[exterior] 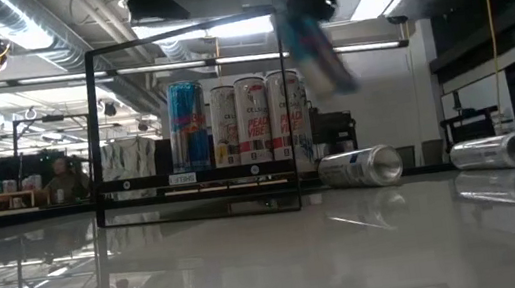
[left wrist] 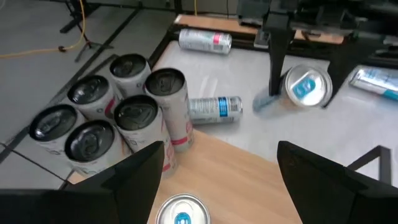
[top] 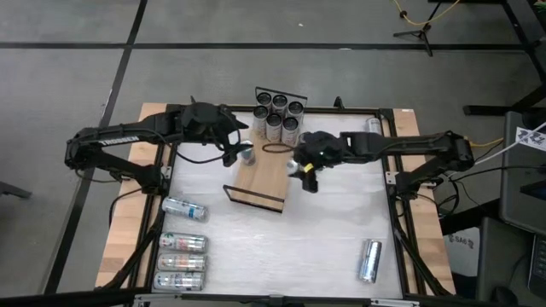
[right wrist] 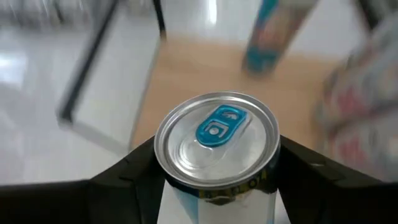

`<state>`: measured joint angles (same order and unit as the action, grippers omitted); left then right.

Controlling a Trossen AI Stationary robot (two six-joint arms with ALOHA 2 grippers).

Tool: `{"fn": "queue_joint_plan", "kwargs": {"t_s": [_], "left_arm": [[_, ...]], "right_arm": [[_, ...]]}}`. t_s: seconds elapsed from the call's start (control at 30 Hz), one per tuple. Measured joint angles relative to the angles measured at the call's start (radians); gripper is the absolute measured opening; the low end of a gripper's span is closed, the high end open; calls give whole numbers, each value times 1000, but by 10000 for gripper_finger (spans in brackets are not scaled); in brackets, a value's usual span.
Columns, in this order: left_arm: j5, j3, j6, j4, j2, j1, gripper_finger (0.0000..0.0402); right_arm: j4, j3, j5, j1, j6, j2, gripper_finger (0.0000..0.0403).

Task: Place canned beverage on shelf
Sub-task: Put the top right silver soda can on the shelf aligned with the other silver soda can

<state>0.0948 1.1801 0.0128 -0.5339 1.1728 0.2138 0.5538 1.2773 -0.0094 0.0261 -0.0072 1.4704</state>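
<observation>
The shelf [top: 269,179] is a light-wood board with a black wire rail at each short end. Several cans [top: 277,115] stand at its far end. My left gripper [top: 241,155] hovers open over the board's left side. A silver-topped can [left wrist: 181,213] stands on the board [left wrist: 249,180] below and between its fingers, apart from them. My right gripper [top: 307,169] is at the board's right edge, shut on another can [right wrist: 214,140]. In the low view that can [exterior: 317,47] hangs tilted high above the table. My right gripper pinches the can's upper side wall, just under the top rim [right wrist: 171,186], between its two fingers [left wrist: 273,68]. It comes slanting down from the table's right side. The can is lifted clear and tilted, its blue-tabbed top [left wrist: 306,87] turned back toward my wrist.
Loose cans lie on the white table: several at the near left [top: 182,251], one at the near right [top: 369,260], one at the far right [top: 373,126] and one beside the standing group [left wrist: 214,107]. The near wire rail [top: 253,198] stands upright.
</observation>
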Motion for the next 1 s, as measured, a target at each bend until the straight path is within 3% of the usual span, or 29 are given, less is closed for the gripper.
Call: {"fn": "queue_joint_plan", "kwargs": {"t_s": [0.3, 0.43, 0.67, 1.0], "left_arm": [[-1, -1, 0, -61, -38, -1, 304], [-3, -1, 1, -72, -35, -1, 304], [-3, -1, 2, -73, -32, -1, 304], [-4, -1, 11, -63, -28, -16, 304]], "right_arm": [[-557, -154, 7, 0, -48, 6, 240], [-741, -246, 74, 0, -40, 7, 241], [-887, -343, 85, 10, 37, 40, 241], [-974, -347, 70, 26, 99, 152, 241]]}}
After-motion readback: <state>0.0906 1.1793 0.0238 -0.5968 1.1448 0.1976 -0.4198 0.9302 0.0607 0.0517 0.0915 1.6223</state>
